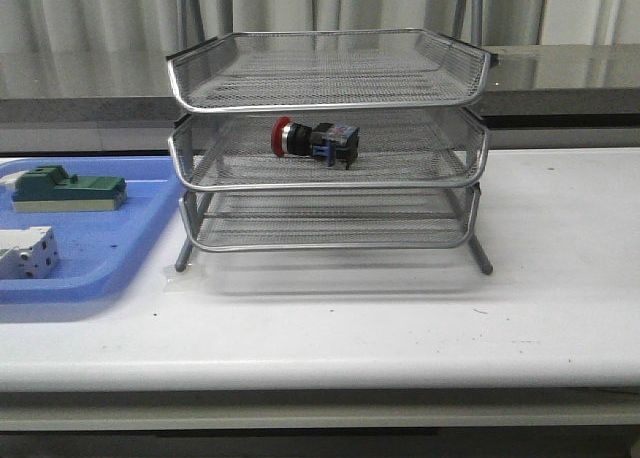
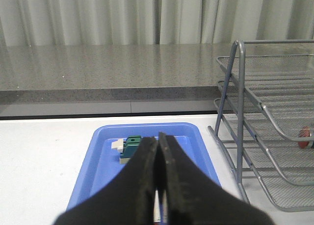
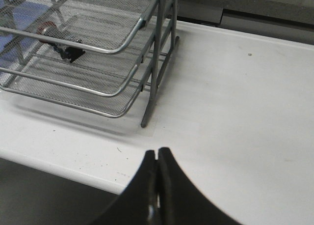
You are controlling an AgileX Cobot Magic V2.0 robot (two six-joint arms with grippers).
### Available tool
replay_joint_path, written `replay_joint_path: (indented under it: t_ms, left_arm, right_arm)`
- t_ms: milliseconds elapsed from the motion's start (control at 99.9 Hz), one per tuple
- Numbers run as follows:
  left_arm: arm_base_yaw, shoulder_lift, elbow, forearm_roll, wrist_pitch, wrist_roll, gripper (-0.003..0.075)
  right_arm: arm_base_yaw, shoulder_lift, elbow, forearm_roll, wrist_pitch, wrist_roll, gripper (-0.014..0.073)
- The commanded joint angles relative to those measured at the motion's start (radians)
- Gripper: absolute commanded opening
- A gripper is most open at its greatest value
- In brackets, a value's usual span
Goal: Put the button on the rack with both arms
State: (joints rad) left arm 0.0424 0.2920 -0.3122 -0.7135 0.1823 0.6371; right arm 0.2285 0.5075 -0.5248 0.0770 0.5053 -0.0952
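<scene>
The button [image 1: 314, 141], red-headed with a black body and blue rear block, lies on its side in the middle tier of the silver wire-mesh rack [image 1: 330, 173]. It also shows through the mesh in the right wrist view, button [image 3: 63, 44], and its red head peeks at the edge of the left wrist view, button [image 2: 304, 136]. My left gripper [image 2: 158, 136] is shut and empty, hovering over the blue tray. My right gripper [image 3: 157, 151] is shut and empty above the table's front edge, right of the rack [image 3: 98, 48]. Neither arm shows in the front view.
A flat blue tray [image 1: 130, 248] sits left of the rack, holding a green block-shaped part [image 1: 68, 190] and a white-grey terminal block [image 1: 25, 251]. A grey counter ledge [image 2: 108, 68] and curtains run behind the table. White tabletop [image 3: 235, 97] extends right of the rack.
</scene>
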Motion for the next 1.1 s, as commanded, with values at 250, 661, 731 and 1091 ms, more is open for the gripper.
replay_joint_path:
  t_ms: [250, 661, 731, 1091]
  left_arm:
    - [-0.007, 0.004, -0.030, -0.019, -0.065, -0.006, -0.0020]
    - [-0.007, 0.004, -0.030, -0.019, -0.065, -0.006, -0.0020]
    - [-0.007, 0.004, -0.030, -0.019, -0.065, -0.006, -0.0020]
    - [-0.007, 0.004, -0.030, -0.019, -0.065, -0.006, -0.0020]
  right_arm:
    - [-0.007, -0.163, 0.057, -0.009, -0.098, 0.001, -0.0061]
    - [-0.007, -0.163, 0.057, -0.009, -0.098, 0.001, -0.0061]
    - [-0.007, -0.163, 0.057, -0.009, -0.098, 0.001, -0.0061]
    - [-0.007, -0.184, 0.082, -0.069, -0.165, 0.001, -0.0061]
